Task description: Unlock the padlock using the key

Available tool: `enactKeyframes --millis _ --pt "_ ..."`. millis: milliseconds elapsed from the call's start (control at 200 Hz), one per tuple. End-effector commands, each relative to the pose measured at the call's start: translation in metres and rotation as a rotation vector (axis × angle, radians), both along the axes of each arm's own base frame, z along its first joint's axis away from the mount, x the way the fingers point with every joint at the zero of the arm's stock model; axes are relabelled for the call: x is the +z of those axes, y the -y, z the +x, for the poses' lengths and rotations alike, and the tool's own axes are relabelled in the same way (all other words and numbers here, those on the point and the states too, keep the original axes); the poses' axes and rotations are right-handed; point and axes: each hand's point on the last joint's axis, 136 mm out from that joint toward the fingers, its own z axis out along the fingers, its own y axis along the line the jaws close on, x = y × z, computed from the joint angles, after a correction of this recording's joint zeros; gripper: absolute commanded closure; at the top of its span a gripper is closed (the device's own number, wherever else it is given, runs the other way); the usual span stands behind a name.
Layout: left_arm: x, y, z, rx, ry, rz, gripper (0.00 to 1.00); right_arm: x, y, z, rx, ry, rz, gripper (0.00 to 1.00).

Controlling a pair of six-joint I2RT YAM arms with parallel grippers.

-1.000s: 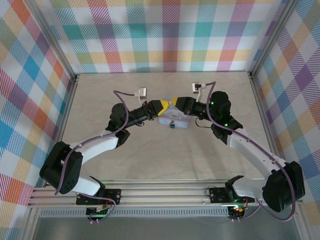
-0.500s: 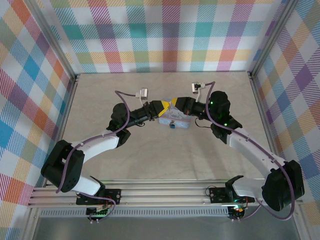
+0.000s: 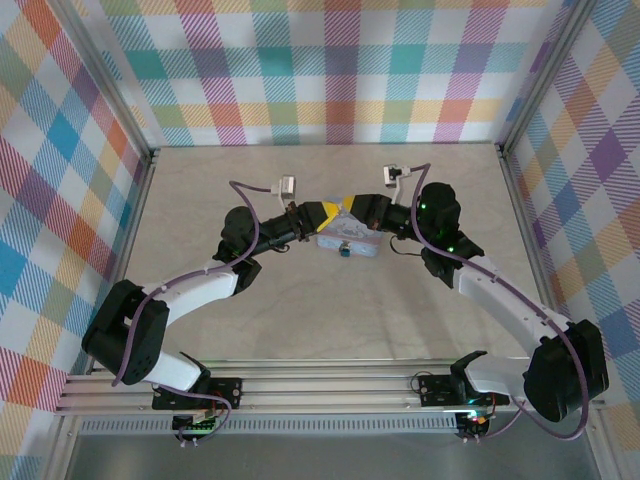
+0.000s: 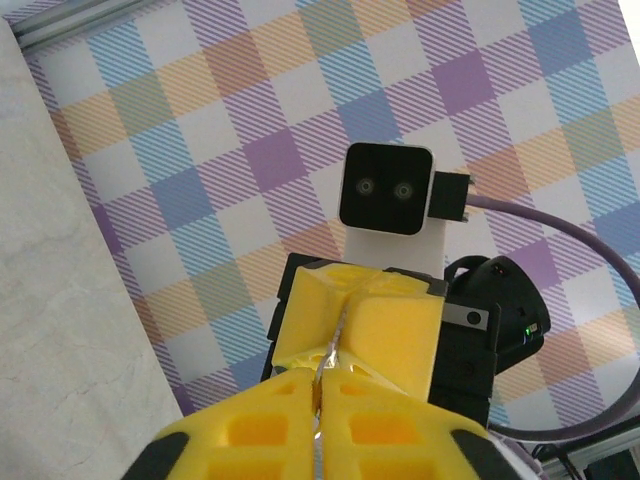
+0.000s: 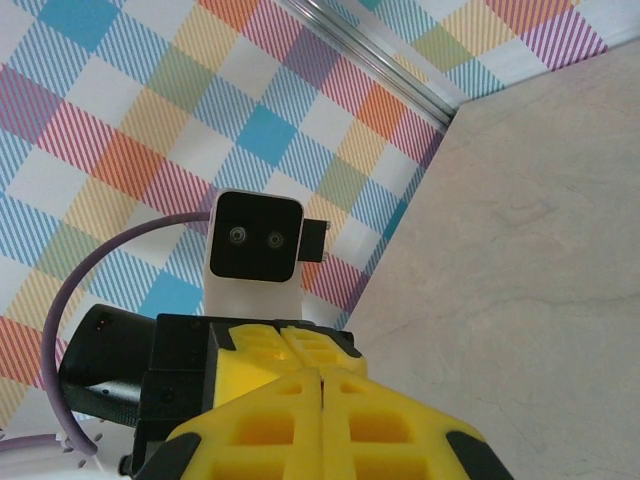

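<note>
Padlock (image 3: pixel 348 240): taken to be the small teal-blue lock at the front of the pale blue-grey box, lying at the centre of the worktop (image 3: pixel 300 320), just on the near side of the two meeting grippers. Whether it is resting flat cannot be told.

Left gripper (image 3: pixel 322 211) is reaching in from the left with its fingers clenched. In its wrist view it is pinching a metal sliver (image 4: pixel 335 345) in its seam, probably the key seen edge-on.

The sliver is running across into the seam of the right gripper (image 3: pixel 352 206), which is facing the left tip to tip, fingers likewise pressed together. Whether it is actually gripping the sliver cannot be told.

Judgement: a hand-over or regrasp of the key is being made. One gripper should be holding firm until the other is seated. The blade should be projecting clear of the pads and in line with the keyway, and the lock body needs pinning against twist.
</note>
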Motion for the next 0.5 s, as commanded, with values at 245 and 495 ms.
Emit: enactKeyframes --millis 245,495 --pt "0.008 -0.006 -0.011 0.017 0.101 0.015 1.0 -0.013 0.0 -0.002 -0.002 -0.031 -0.016 0.9" --pt "-0.022 -0.018 -0.013 0.077 0.099 0.159 1.0 -0.024 0.016 0.001 -0.098 -0.08 -0.095 0.62"
